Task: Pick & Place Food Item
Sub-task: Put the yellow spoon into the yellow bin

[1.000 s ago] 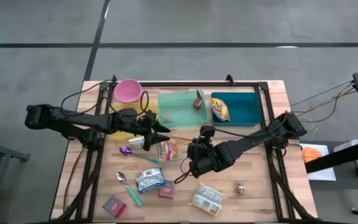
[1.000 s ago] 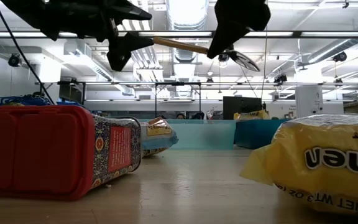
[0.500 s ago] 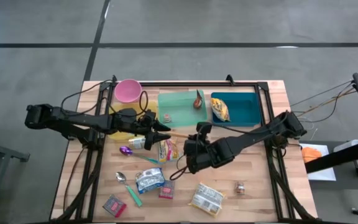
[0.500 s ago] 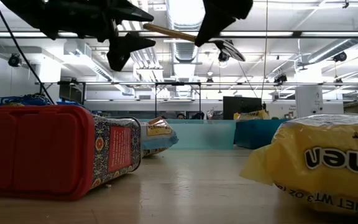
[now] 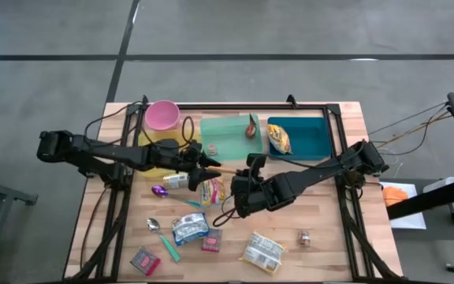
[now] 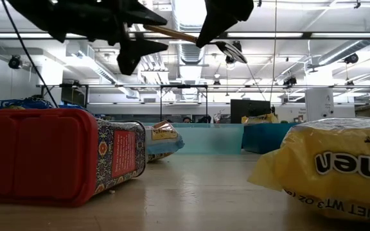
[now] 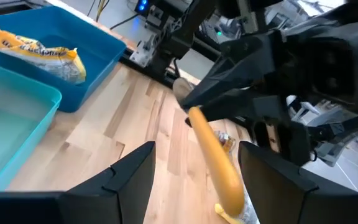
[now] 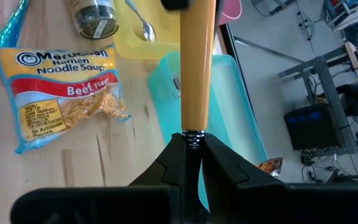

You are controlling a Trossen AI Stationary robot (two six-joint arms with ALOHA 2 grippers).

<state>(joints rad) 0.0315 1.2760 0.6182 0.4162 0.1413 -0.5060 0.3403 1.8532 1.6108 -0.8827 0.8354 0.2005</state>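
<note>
The right gripper (image 8: 191, 146), clamped on the metal neck of a wooden-handled utensil (image 8: 197, 68), has carried it leftward since 1 second ago, and the handle's free end now lies between the spread fingers of the left gripper (image 7: 194, 168), which has edged right to meet it. This looks like a handover about to happen above the table's (image 5: 321, 229) middle, with the left fingers not yet closing. The ramen packet (image 8: 58, 93) lies untouched below.
</note>
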